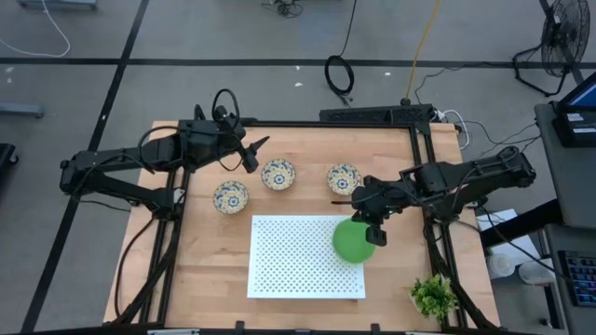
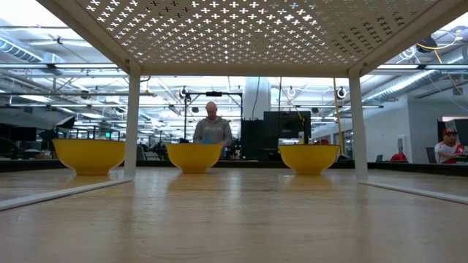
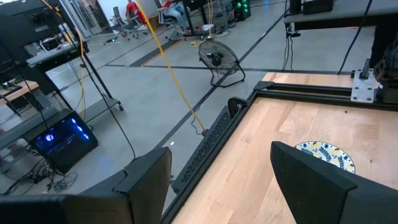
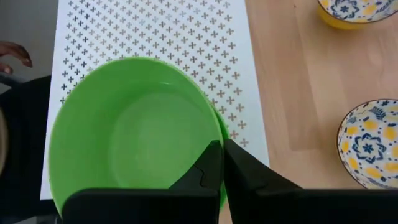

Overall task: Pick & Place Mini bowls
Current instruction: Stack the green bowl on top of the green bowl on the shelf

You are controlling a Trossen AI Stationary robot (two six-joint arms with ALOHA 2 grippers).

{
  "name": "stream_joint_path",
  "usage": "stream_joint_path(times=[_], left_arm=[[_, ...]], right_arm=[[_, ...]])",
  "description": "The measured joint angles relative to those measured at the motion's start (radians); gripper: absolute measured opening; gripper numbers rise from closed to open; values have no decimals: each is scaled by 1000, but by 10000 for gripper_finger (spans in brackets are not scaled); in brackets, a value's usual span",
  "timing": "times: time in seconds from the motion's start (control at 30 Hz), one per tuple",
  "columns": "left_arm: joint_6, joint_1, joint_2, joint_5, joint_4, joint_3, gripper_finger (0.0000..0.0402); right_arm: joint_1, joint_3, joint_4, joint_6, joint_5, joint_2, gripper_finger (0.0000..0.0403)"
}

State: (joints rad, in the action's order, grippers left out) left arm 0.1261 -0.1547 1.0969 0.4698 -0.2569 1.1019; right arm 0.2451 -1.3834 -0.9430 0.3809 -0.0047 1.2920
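Note:
One bright green mini bowl (image 1: 352, 241) (image 4: 130, 137) is over the right edge of the white perforated rack (image 1: 298, 265), with my right gripper (image 1: 373, 230) (image 4: 222, 148) shut on it. Three white bowls with blue-and-yellow flowers stand on their bases on the wood beyond the rack: left (image 1: 231, 196), middle (image 1: 278, 174) and right (image 1: 344, 179). The low view shows their yellow outsides (image 2: 194, 157). My left gripper (image 1: 253, 154) (image 3: 221, 155) hangs open near the far edge, left of the middle bowl. No other green bowls show. My right gripper pinches the green bowl's rim (image 4: 219, 132) on the far side. One finger (image 4: 208, 168) is inside the bowl and the other (image 4: 249, 177) is outside its wall. The fingers come from above. Whether the bowl's base touches the rack cannot be told.
The rack stands on thin white legs (image 2: 134, 124) at the table's near middle. A small green plant (image 1: 433, 296) sits at the near right corner. A black frame (image 1: 372, 116) runs along the far edge. A person (image 2: 211, 131) stands in the room beyond.

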Motion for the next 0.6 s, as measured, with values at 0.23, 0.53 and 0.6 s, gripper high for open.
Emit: stream_joint_path(times=[0.23, 0.53, 0.6], left_arm=[[0, 0, 0, 0, 0, 0, 273], [0, 0, 0, 0, 0, 0, 273], [0, 0, 0, 0, 0, 0, 273]], right_arm=[[-1, 0, 19, -3, 0, 45, 0], [-1, 0, 70, -7, 0, 80, 0], [-1, 0, 70, -7, 1, 80, 1]])
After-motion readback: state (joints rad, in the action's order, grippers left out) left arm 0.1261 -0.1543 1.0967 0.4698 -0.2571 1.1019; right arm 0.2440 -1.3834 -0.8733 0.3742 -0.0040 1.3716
